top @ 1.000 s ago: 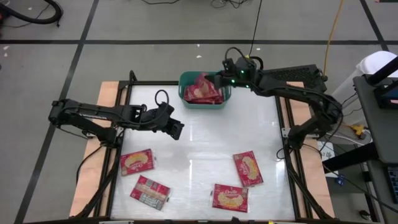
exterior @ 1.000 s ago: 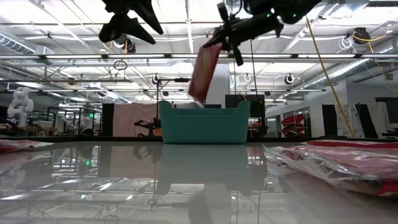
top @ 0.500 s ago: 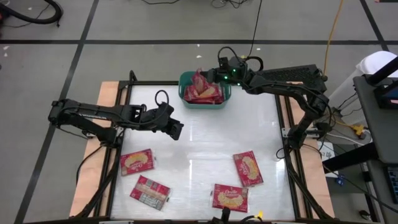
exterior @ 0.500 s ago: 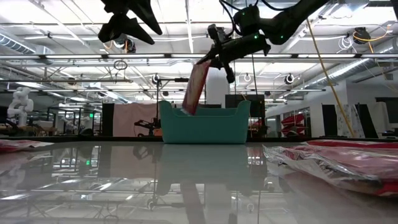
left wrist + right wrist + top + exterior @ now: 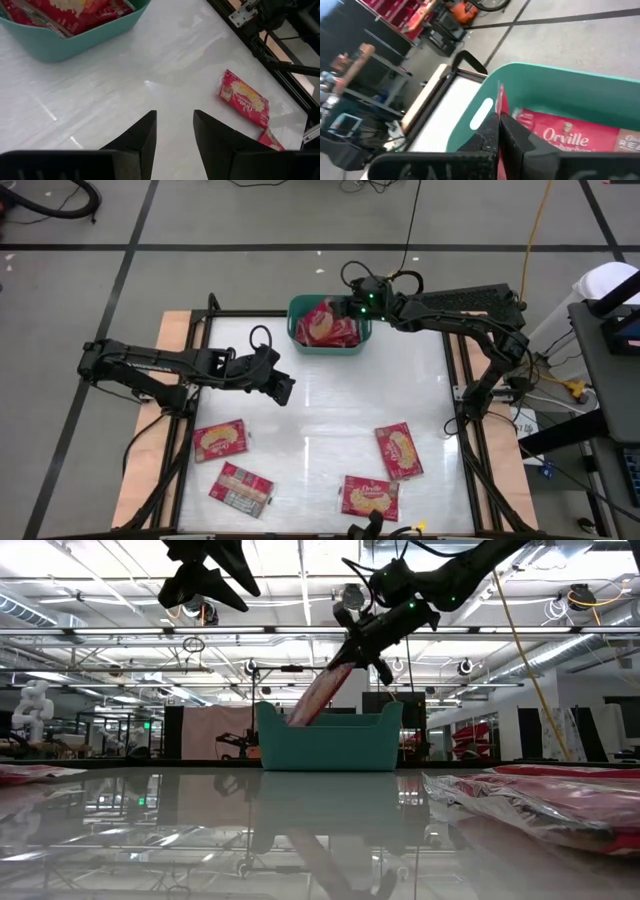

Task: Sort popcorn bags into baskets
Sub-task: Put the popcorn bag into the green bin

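The teal basket (image 5: 329, 326) stands at the table's far edge with red popcorn bags (image 5: 570, 135) lying inside. My right gripper (image 5: 357, 646) hovers above the basket's right half, shut on one red bag (image 5: 322, 692). Several more bags lie flat on the near half of the table: (image 5: 220, 440), (image 5: 241, 489), (image 5: 371, 498), (image 5: 399, 451). My left gripper (image 5: 285, 388) hangs open above the table's left middle, well clear of the basket (image 5: 60, 45) and touching nothing. My right gripper pinches the bag by its upper end (image 5: 345, 662), a thin edge (image 5: 501, 100) showing between the two shut fingers. The fingers come from above, slanting in from the table's right. The bag hangs tilted, its lower end (image 5: 300, 716) down behind the basket's wall.
A dark metal frame (image 5: 455, 395) borders the glossy white table on both sides, with wooden strips (image 5: 140, 470) outside it. Open table lies between the basket and the loose bags. The nearest loose bag in the left wrist view (image 5: 245, 102) lies close to the right frame.
My right gripper has moved toward the table's left and slightly down over the basket, staying shut. The held bag, first hanging nearly upright above the rim, now slants, and its lower end has dropped inside the basket.
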Controlling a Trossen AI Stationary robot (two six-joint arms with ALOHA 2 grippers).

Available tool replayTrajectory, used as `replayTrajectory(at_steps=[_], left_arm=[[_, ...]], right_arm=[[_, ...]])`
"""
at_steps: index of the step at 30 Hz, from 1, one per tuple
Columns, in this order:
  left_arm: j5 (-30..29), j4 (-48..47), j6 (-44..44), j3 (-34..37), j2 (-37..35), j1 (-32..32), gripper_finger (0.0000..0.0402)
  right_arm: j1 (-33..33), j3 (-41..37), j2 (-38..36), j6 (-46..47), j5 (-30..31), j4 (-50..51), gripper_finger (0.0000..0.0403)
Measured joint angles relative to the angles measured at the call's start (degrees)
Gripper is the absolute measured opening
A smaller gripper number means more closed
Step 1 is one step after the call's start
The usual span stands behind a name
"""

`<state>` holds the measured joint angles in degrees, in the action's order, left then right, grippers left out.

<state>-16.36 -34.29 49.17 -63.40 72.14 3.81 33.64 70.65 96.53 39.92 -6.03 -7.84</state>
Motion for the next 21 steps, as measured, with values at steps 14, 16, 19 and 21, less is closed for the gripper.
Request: replayTrajectory(at_steps=[14, 16, 19, 21], left_arm=[[0.0, 0.0, -0.6, 0.0, 0.0, 0.0, 0.0131], [0.0, 0.0, -0.6, 0.0, 0.0, 0.0, 0.0131], [0.2, 0.2, -0.7, 0.0, 0.0, 0.0, 0.0131], [0.8, 0.1, -0.6, 0.0, 0.0, 0.0, 0.0131]], right_arm=[[0.8, -3.5, 0.0, 3.3, 11.0, -0.6, 0.0], [0.9, -4.8, 0.0, 5.3, 12.8, -0.5, 0.0], [0.9, -7.1, 0.0, 6.0, 16.4, -0.8, 0.0], [1.0, -7.9, 0.0, 5.7, 16.9, -0.8, 0.0005]])
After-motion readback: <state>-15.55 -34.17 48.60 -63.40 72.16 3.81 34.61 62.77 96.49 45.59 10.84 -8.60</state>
